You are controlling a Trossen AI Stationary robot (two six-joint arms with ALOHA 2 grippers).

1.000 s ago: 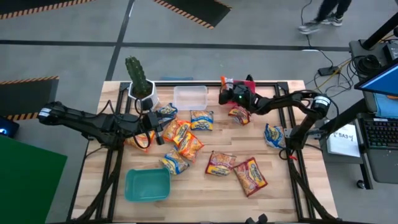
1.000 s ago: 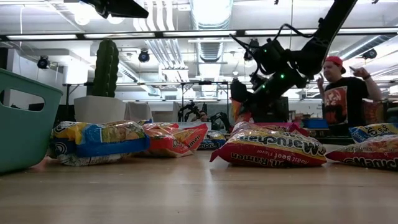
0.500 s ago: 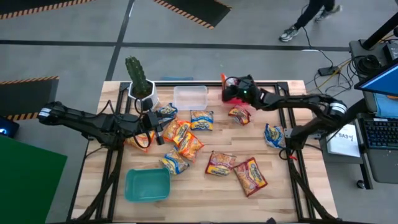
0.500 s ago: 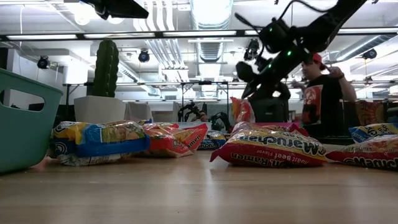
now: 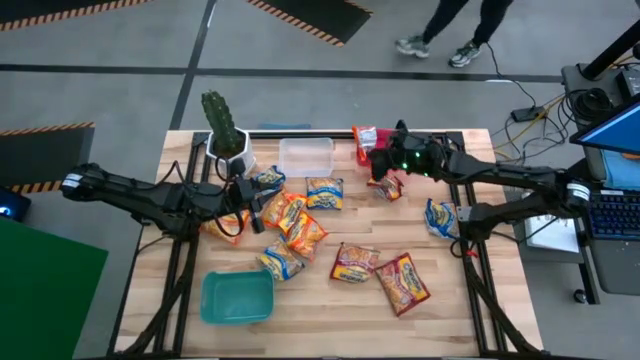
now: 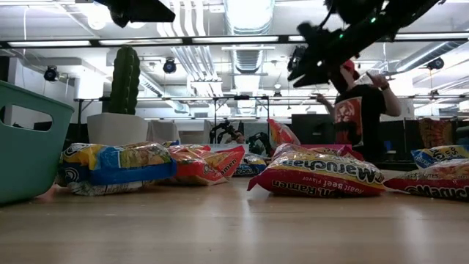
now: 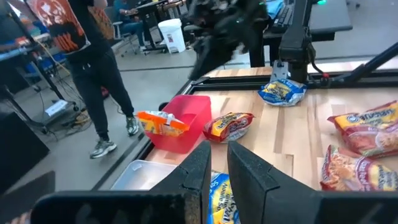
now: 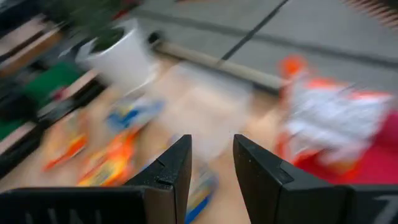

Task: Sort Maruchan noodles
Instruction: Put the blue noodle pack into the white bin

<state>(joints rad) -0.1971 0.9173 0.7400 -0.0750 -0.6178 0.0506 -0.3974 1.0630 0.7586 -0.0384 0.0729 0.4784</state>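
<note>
Several Maruchan noodle packets lie flat and scattered on the wooden table, among them a red-yellow one, an orange one and a blue-white one. One orange packet leans on the rim of the red bin at the far edge. My right gripper hangs high above the table beside that bin, open and holding nothing. My left gripper waits raised over the left cluster of packets, its fingers a narrow gap apart with nothing between them.
A clear bin stands at the far middle and a teal bin at the near left. A cactus in a white pot stands at the far left. A person stands beyond the far edge.
My right gripper has risen from the red bin and drawn back toward the table's right edge, tipping up closer to level. The orange packet stays in the red bin, now leaning over on its rim.
</note>
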